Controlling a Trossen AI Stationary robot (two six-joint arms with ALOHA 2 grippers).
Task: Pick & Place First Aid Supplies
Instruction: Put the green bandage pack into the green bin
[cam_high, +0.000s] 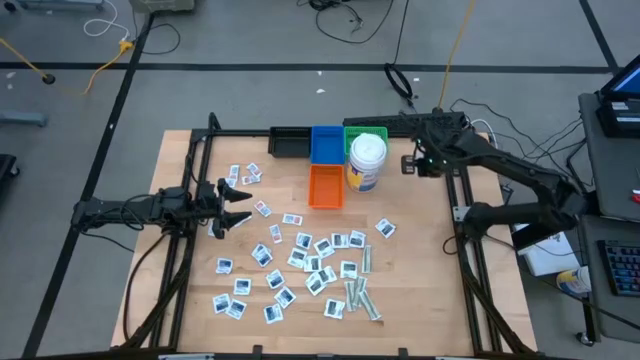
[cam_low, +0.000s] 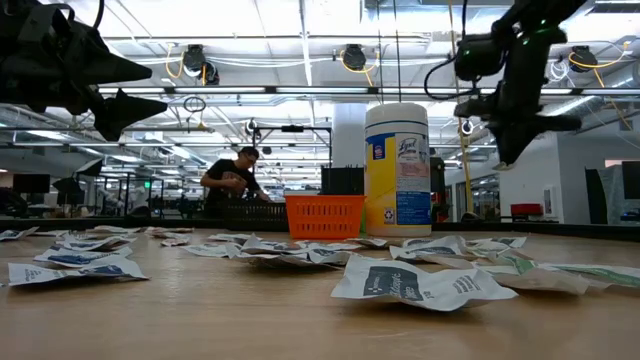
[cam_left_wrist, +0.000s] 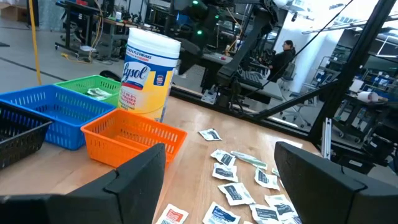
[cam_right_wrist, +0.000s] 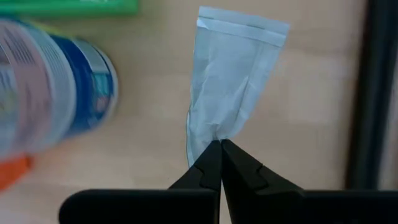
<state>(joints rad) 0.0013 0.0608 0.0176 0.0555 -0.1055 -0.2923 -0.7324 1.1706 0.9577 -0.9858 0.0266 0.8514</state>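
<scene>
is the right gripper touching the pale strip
Touching. The right wrist view shows the right gripper with its fingers shut, pinching the lower end of the pale strip, which hangs clear above the table.

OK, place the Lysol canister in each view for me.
High view: Lysol canister at top centre, right of the orange basket.
Low view: canister right of centre, beside that basket.
Left wrist view: upper left, behind the basket.
Right wrist view: blurred at left edge.
Shared landmark: orange basket.
</scene>
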